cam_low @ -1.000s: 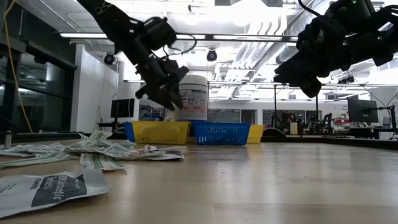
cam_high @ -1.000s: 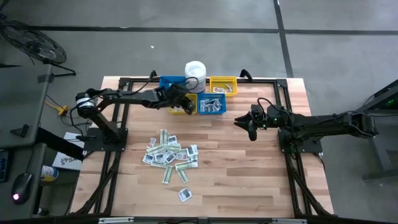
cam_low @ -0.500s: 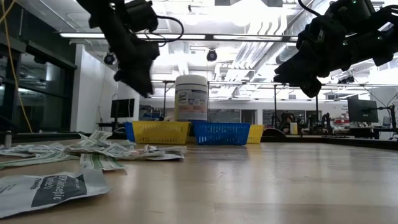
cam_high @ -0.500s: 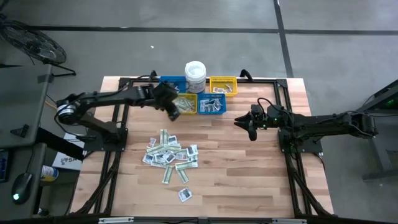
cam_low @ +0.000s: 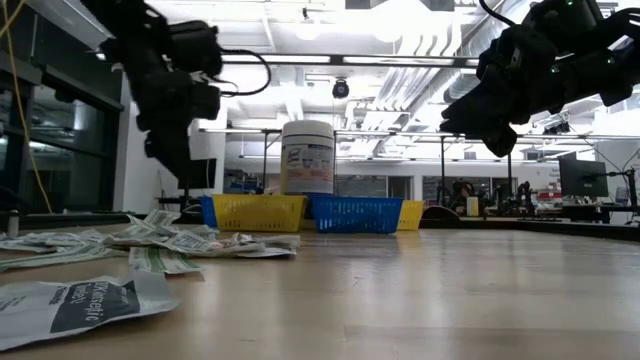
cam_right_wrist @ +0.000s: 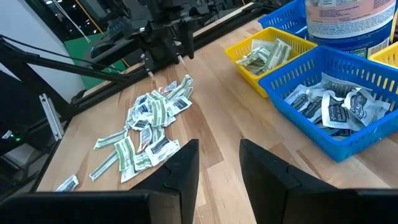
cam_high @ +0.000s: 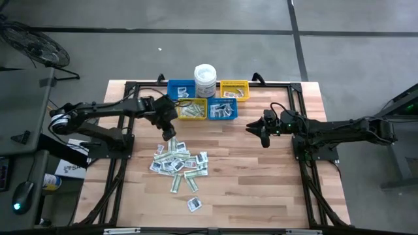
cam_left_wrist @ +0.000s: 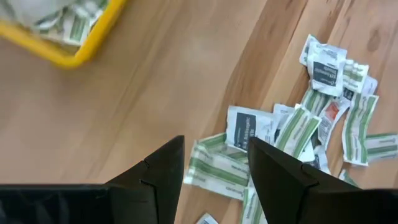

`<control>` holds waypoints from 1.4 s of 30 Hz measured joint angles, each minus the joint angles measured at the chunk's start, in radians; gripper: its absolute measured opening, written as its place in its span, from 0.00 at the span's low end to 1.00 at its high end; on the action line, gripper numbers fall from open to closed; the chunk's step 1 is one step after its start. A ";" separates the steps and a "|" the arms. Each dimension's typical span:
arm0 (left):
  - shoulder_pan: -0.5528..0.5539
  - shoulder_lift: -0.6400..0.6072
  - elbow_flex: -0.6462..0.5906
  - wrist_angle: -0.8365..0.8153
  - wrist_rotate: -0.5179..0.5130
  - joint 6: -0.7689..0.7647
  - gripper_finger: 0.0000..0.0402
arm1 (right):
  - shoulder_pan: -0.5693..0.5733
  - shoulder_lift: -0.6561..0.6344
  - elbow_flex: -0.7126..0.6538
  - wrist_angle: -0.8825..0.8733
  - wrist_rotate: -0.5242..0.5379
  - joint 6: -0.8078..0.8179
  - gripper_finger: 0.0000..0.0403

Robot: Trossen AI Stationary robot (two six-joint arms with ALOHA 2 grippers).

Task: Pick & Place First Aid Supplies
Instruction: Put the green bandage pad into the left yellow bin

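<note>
The first aid supplies (cam_high: pixel 177 160) lie in a loose pile on the wooden table: white square packets and green-and-white strips (cam_left_wrist: pixel 298 127). One packet (cam_high: pixel 194 204) lies apart near the front edge. My left gripper (cam_high: pixel 171 132) hangs just over the pile's far edge, tipped steeply down. It is open (cam_left_wrist: pixel 214 168), with nothing between its fingers. My right gripper (cam_high: pixel 260 136) waits above the table right of centre, open (cam_right_wrist: pixel 219 162) and holding nothing.
At the back stand two blue bins (cam_high: pixel 181 88) (cam_high: pixel 223 109) and two yellow bins (cam_high: pixel 194 109) (cam_high: pixel 234 89), some holding packets, with a white lidded tub (cam_high: pixel 205 77) behind them. Bare wood (cam_high: pixel 255 176) lies right of the pile. Black frame rails (cam_high: pixel 297 140) run along the table's sides.
My left gripper has drawn back from over the yellow bin toward the table's near-left, to the pile's far edge, and has tipped more steeply downward. The pile and my right arm have kept still.
</note>
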 joint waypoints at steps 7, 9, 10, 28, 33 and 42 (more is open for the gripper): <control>0.000 -0.141 -0.145 0.070 0.003 -0.095 0.44 | 0.000 0.000 0.000 0.000 0.000 0.000 0.27; 0.000 -0.175 -0.194 0.098 0.005 -0.122 0.44 | 0.000 0.000 0.000 0.000 0.000 0.000 0.27; 0.000 -0.188 -0.217 0.117 0.010 -0.139 0.44 | 0.000 0.000 0.000 0.000 0.000 0.000 0.27; 0.000 -0.269 -0.439 0.288 -0.036 -0.352 0.44 | 0.000 0.000 0.000 0.000 0.000 0.000 0.27; 0.000 -0.269 -0.440 0.303 -0.017 -0.376 0.44 | 0.000 0.000 0.000 0.000 0.000 0.000 0.27; 0.000 -0.269 -0.440 0.383 0.027 -0.406 0.44 | 0.000 0.000 0.000 0.000 0.000 0.000 0.27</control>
